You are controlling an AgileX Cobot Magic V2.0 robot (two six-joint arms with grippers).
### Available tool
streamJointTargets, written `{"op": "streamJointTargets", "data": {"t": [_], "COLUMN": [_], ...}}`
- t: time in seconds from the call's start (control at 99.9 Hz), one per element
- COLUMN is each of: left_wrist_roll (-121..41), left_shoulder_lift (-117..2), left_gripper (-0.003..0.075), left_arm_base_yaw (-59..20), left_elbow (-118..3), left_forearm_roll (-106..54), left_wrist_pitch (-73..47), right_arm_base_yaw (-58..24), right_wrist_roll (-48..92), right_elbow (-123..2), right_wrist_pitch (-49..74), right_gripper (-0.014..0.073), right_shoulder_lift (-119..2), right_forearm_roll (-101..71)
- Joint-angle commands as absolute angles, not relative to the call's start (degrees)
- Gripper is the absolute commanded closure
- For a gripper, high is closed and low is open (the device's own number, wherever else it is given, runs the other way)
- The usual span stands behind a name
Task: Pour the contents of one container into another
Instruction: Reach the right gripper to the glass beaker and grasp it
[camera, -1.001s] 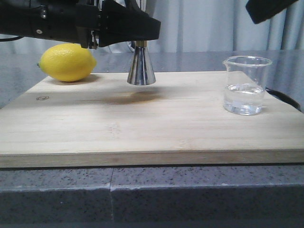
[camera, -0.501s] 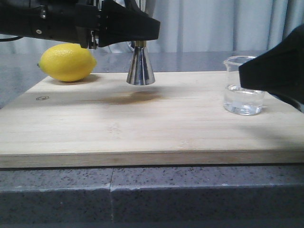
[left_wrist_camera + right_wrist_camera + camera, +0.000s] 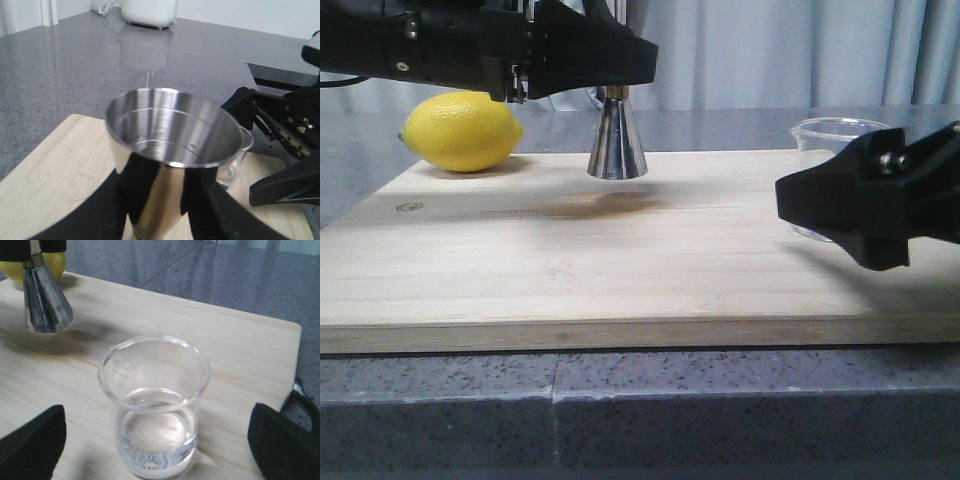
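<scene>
My left gripper (image 3: 612, 72) is shut on the steel hourglass jigger (image 3: 616, 142) and holds it upright a little above the wooden board (image 3: 620, 270), at the back middle. In the left wrist view the black fingers (image 3: 145, 185) clamp the jigger (image 3: 172, 145) below its open, empty-looking cup. The clear glass beaker (image 3: 155, 405) stands on the board's right side with some clear liquid in it. My right gripper (image 3: 157, 450) is open, its fingers wide apart on either side of the beaker and not touching it. From the front that gripper (image 3: 860, 210) hides most of the beaker (image 3: 832, 128).
A yellow lemon (image 3: 462, 130) lies at the board's back left corner, behind the left arm. The board sits on a grey speckled counter (image 3: 620, 410). A dark curved object (image 3: 305, 400) lies just off the board's right edge. A white appliance (image 3: 150, 10) stands far off.
My right gripper has come down from the upper right to beaker height and now covers most of the beaker in the front view. The left gripper and jigger have stayed put.
</scene>
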State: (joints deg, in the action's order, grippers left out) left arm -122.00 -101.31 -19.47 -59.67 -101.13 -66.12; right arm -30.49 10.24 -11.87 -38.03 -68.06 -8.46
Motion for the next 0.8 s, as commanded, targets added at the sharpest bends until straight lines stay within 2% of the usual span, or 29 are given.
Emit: {"op": "streamJointTargets", "data": {"t": [0.0, 0.351, 0.491, 0.551, 0.671, 0.791], "left_wrist_roll": [-121.40, -121.40, -121.40, -121.40, -121.40, -121.40], "left_shoulder_lift": [-98.94, -98.94, -98.94, -98.94, -98.94, -98.94], "left_gripper": [0.0482, 0.0482, 0.0482, 0.0482, 0.0482, 0.0482], "left_arm_base_yaw": [-19.77, -19.77, -19.77, -19.77, -19.77, -19.77], "left_elbow": [-61.35, -61.35, -61.35, -61.35, -61.35, -61.35], "left_forearm_roll": [-106.00, -106.00, -106.00, -106.00, -106.00, -106.00], "left_wrist_pitch": [-72.02, -72.02, -72.02, -72.02, -72.02, -72.02], "right_arm_base_yaw": [-30.54, -30.54, -30.54, -30.54, -30.54, -30.54], "right_wrist_roll": [10.36, 10.31, 10.31, 10.31, 10.31, 10.31], "right_elbow": [-13.11, -13.11, -13.11, -13.11, -13.11, -13.11], "right_wrist_pitch": [-47.03, -54.03, -54.03, -54.03, -54.03, -54.26], "right_gripper": [-0.0053, -0.0034, 0.0112, 0.0218, 0.0313, 0.0337], "right_shoulder_lift": [-70.27, -76.41, -76.40, -76.40, -76.40, -76.40], "right_forearm_roll": [-8.32, -8.32, -8.32, -8.22, -8.22, -8.22]}}
